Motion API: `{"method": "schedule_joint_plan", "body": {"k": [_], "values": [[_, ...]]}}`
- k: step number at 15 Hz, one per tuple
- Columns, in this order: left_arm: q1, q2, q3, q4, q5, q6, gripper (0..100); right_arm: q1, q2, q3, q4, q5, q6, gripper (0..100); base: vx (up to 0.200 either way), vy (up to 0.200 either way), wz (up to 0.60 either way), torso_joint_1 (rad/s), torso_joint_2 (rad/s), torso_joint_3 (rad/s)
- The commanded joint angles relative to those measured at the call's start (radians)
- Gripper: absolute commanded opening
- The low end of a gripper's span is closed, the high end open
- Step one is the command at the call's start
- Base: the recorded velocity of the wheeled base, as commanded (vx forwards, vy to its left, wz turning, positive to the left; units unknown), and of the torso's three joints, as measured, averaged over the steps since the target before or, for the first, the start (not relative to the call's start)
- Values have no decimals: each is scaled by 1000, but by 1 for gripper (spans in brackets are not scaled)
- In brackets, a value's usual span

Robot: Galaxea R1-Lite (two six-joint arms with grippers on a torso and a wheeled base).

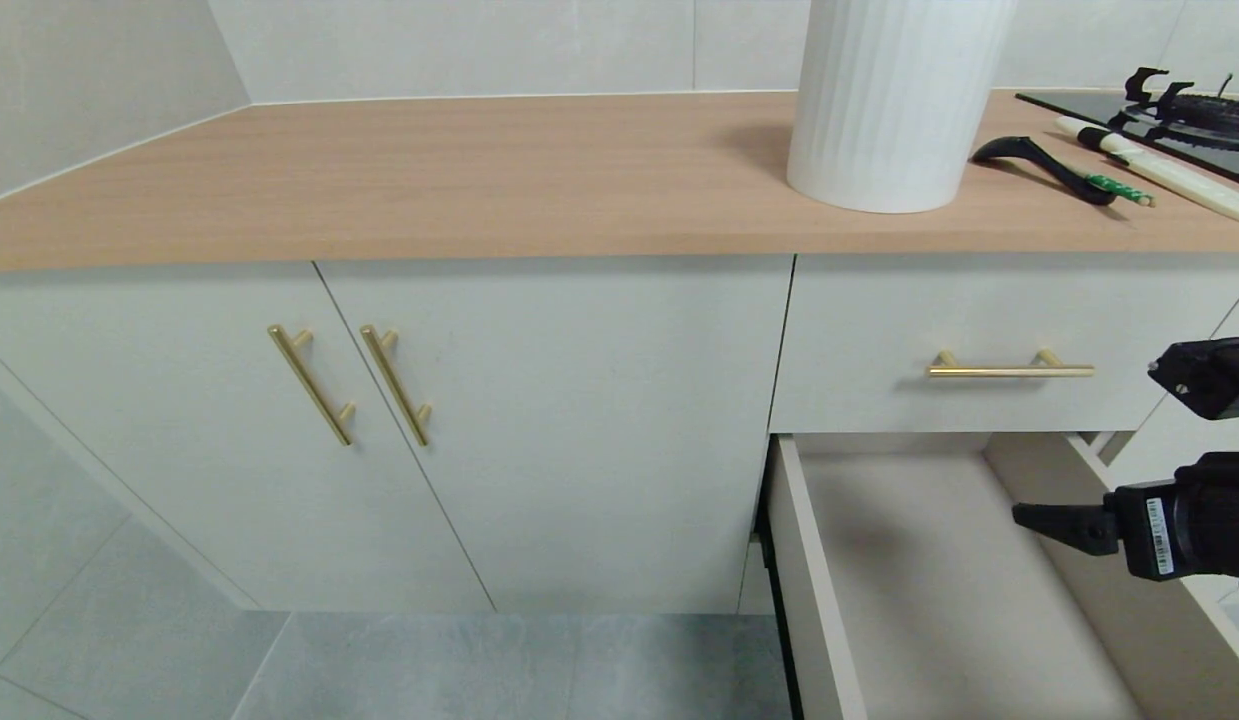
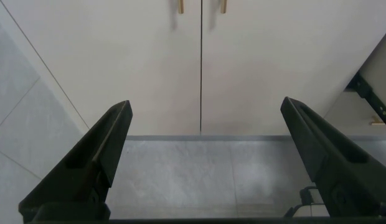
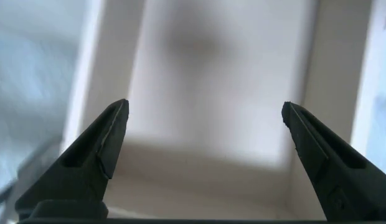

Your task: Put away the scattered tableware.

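Right hand [image 3: 203, 106] hangs spread wide and empty above the open drawer [image 1: 809, 560]; left hand [image 2: 205, 102] likewise wide, empty.

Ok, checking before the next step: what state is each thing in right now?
Lower drawer: pulled open, nothing seen inside.
Upper drawer: shut.
Cabinet doors: shut.
Black utensil: lying on the counter, not put away.
White utensil: lying on the counter beside it.
Left gripper: open, holding nothing.
Right gripper: open, over the lower drawer.
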Motion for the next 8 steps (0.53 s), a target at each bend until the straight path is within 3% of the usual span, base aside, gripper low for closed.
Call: {"method": "schedule_joint_plan", "body": {"k": [1, 5, 8], "values": [[0, 1, 0, 0, 0, 0, 100, 0, -35, 3, -18, -1, -1, 100, 0, 0, 0, 0, 0, 0], [0, 1, 0, 0, 0, 0, 100, 0, -47, 8, -18, -2, -24, 100, 0, 0, 0, 4, -21, -8], [0, 1, 0, 0, 0, 0, 100, 0, -47, 12, -18, -1, -27, 100, 0, 0, 0, 61, -233, -238]]}}
